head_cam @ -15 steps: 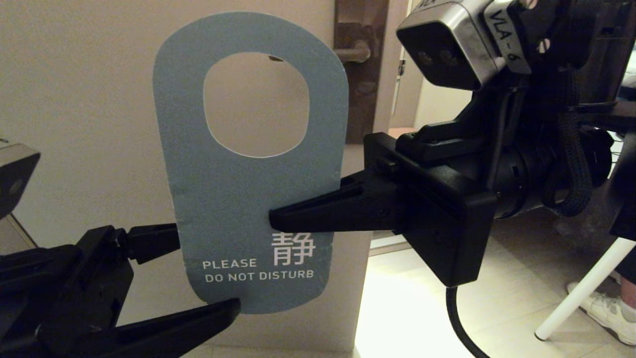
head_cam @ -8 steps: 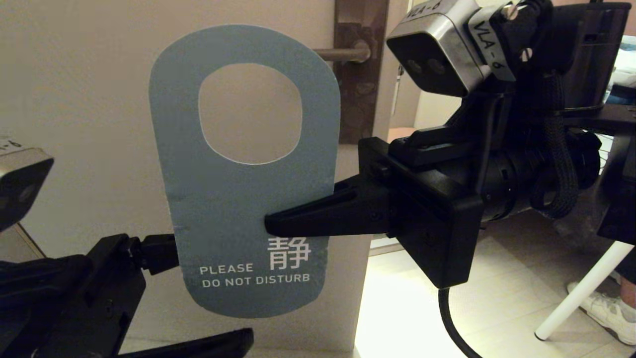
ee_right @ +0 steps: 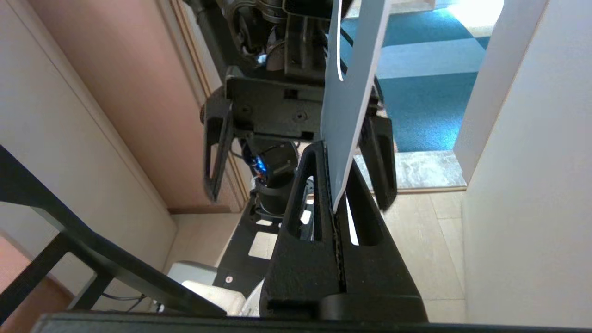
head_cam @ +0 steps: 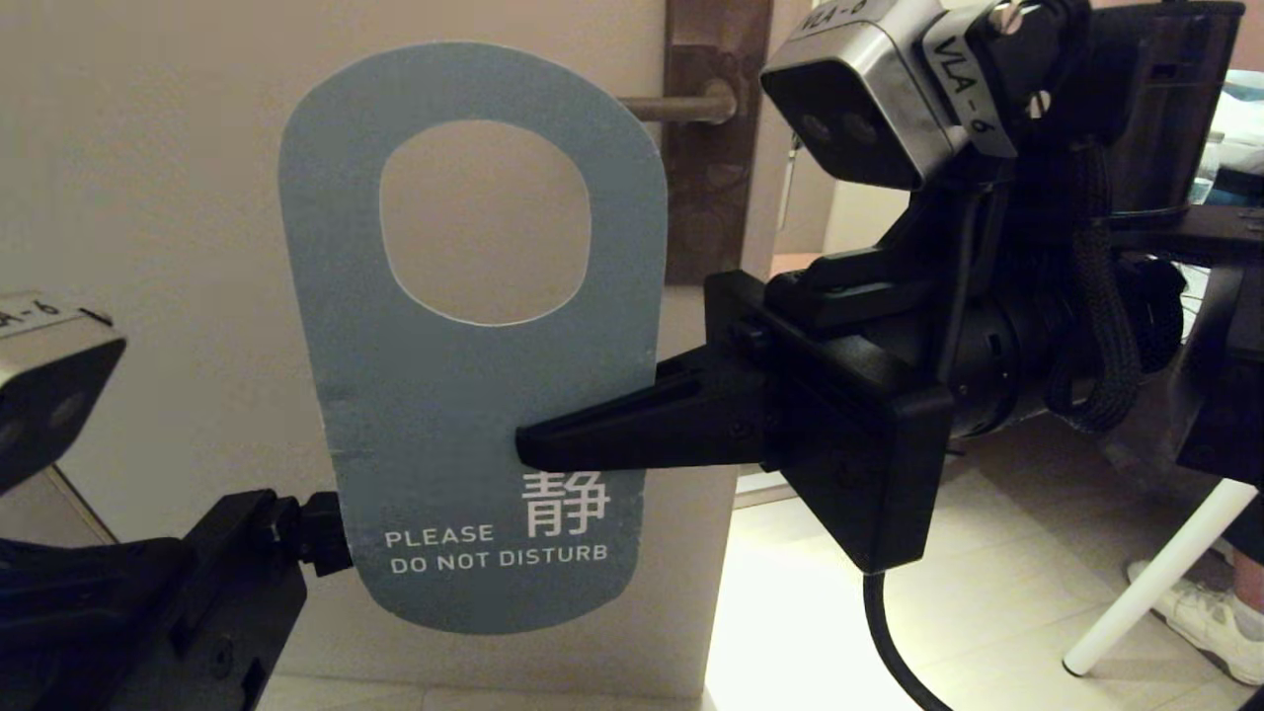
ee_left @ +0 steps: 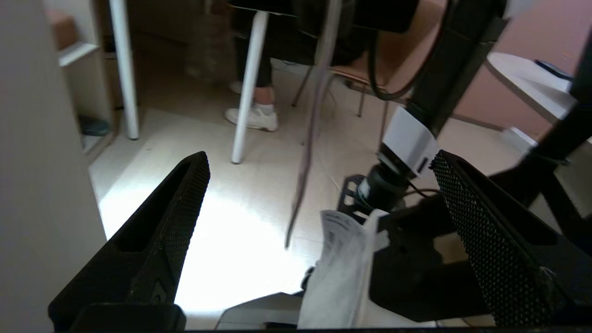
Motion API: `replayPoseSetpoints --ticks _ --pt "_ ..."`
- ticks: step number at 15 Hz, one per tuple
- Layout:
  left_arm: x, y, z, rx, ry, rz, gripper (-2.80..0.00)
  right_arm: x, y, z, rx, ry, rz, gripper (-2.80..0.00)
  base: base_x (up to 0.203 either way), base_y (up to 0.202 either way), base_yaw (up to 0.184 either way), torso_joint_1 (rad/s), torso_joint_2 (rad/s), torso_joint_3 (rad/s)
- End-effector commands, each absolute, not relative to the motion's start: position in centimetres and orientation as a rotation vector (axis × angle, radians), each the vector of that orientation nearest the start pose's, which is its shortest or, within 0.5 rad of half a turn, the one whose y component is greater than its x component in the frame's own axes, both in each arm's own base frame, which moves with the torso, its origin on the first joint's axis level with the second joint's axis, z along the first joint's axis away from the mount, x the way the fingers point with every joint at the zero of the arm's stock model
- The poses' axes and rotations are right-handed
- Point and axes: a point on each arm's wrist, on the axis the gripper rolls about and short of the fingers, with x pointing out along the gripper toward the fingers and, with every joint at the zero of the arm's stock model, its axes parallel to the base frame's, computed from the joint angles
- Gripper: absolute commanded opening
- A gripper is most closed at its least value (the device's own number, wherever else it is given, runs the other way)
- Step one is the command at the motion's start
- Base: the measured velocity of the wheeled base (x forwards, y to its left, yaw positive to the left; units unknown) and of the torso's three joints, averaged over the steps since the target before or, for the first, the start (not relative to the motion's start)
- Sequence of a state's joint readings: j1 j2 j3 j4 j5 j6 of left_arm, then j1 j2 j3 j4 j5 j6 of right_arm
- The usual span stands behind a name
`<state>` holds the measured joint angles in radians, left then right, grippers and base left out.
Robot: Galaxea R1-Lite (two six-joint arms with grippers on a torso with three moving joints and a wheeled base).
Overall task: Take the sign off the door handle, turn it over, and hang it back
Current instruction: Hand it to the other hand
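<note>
Currently the flat blue-grey card sign (head_cam: 474, 395), with rounded ends and a large round hole in its upper half, is held upright in mid-air in front of the pale door, clear of the slim dark-brown metal lever handle (head_cam: 681, 107). The handle projects from a tall brown rectangular backplate (head_cam: 716, 148) behind and just to the right of the sign's upper edge in the head view; the sign's hole is not around the lever. The face turned toward the head camera carries the white text "PLEASE DO NOT DISTURB" near the lower end. The right pincer (head_cam: 528, 449) reaches in from the right and is clenched on the sign's right edge, just above the printed text. In the right wrist view the right pincer (ee_right: 334, 185) has both black fingers pressed together with the card edge (ee_right: 351, 106) sandwiched between them. The left pincer (head_cam: 326, 533) sits low on the left, its visible part beside the sign's lower left edge. In the left wrist view its two textured black fingers (ee_left: 175, 222) stand wide apart, released, with the thin edge-on sign (ee_left: 312, 125) between them and touching neither.
</note>
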<state>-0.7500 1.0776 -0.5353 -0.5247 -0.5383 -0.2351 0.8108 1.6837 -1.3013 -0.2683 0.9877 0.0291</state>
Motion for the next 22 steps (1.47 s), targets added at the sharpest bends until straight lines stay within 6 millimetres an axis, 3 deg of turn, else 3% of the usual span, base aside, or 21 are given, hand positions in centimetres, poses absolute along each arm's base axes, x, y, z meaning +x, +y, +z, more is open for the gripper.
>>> replayPoseSetpoints --ticks 1,22 --pt "9.97 -10.97 23.67 -0.199 0.173 -1.287 0.00 20.22 24.46 29.21 0.032 0.157 1.811 -2.80 0.000 0.000 0.000 0.000 0.00 0.000" --pt "9.48 -11.31 23.69 -0.195 0.174 -1.329 0.00 19.70 25.20 28.57 0.006 0.149 1.838 -2.80 0.000 0.000 0.000 0.000 0.00 0.000"
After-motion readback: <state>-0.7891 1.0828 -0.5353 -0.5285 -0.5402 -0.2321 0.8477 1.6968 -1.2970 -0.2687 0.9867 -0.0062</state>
